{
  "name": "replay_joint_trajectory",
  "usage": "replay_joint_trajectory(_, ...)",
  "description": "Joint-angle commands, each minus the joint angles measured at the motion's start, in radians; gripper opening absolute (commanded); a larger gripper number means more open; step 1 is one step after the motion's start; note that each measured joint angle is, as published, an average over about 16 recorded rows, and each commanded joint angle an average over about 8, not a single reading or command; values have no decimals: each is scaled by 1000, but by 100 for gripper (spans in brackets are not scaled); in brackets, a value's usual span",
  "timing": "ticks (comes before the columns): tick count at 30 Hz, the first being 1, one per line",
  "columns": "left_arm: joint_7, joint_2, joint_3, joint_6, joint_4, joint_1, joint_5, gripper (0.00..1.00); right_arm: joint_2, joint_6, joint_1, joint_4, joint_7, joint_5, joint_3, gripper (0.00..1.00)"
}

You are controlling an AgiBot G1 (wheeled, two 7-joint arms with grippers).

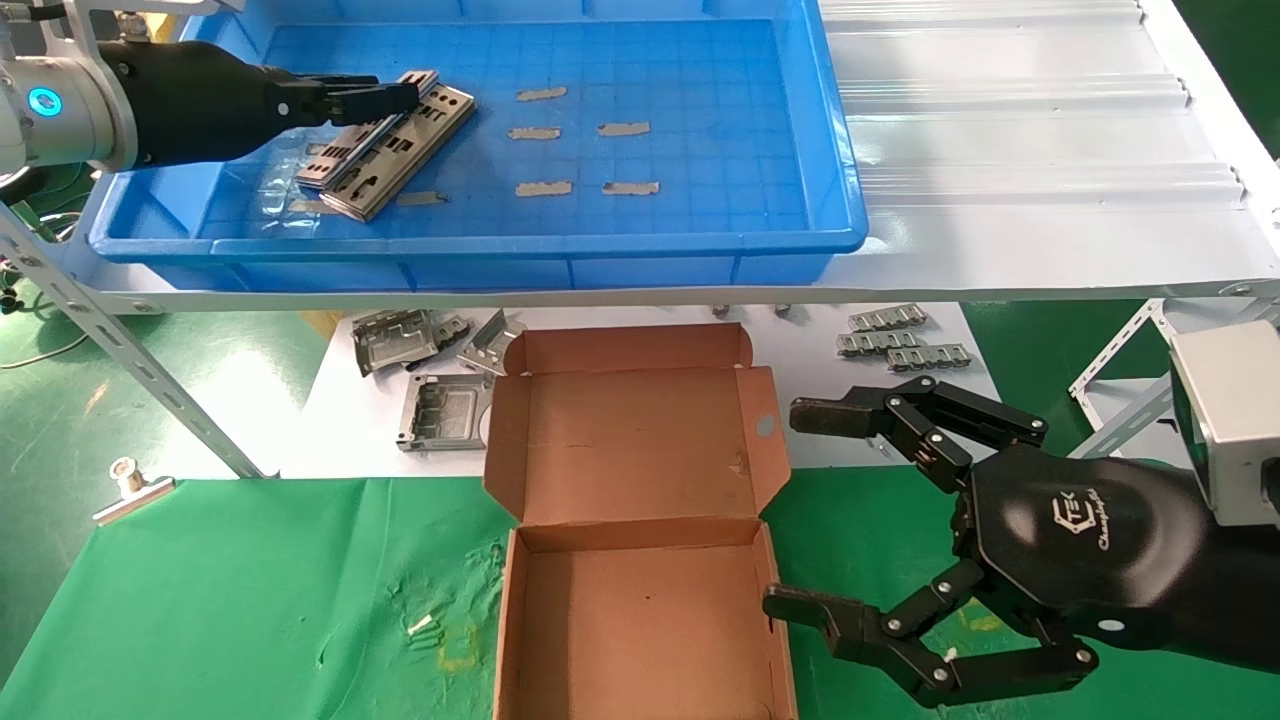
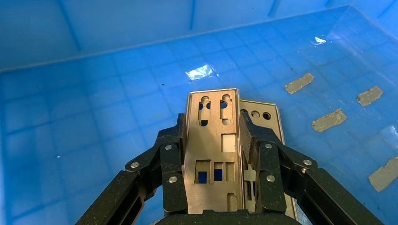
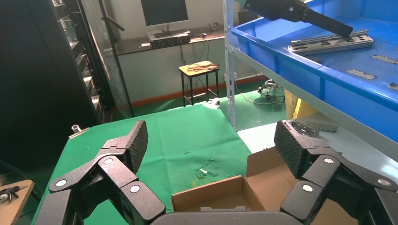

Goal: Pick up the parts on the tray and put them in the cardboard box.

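The blue tray sits on the upper shelf. Two or three parts lie stacked at its left end. My left gripper is down among them, shut on the top part by its long edges. Another part lies just beside and beneath it. The cardboard box stands open and empty on the green cloth below, lid flap folded back. My right gripper hovers open just right of the box, holding nothing; in the right wrist view the gripper faces the box.
Several small grey strips lie on the tray floor. Bent metal brackets and linked metal pieces rest on the white table behind the box. A metal clip sits at the left. The shelf's slanted frame crosses the left side.
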Motion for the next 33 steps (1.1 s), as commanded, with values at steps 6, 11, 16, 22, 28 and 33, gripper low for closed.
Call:
replay_joint_trajectory(6,15,-4,-5,13,-11,-5,-7,0,0,0,0,0,0,0,0,100)
replay_joint_trajectory(11,31,-8,-10,37,-19,-10,-14,0,0,0,0,0,0,0,0,100)
replay_joint_trajectory(16,45,-12,-9,67,-23,-15,-14,0,0,0,0,0,0,0,0,100)
replay_joint_trajectory(22,56,-16,-9,93,-25,-20,-14,0,0,0,0,0,0,0,0,100)
replay_joint_trajectory(28,94,-31,-22,169,-48,-21,-34,0,0,0,0,0,0,0,0,100)
replay_joint_trajectory(33,158,-61,-49,301,-90,-5,-77,0,0,0,0,0,0,0,0,100)
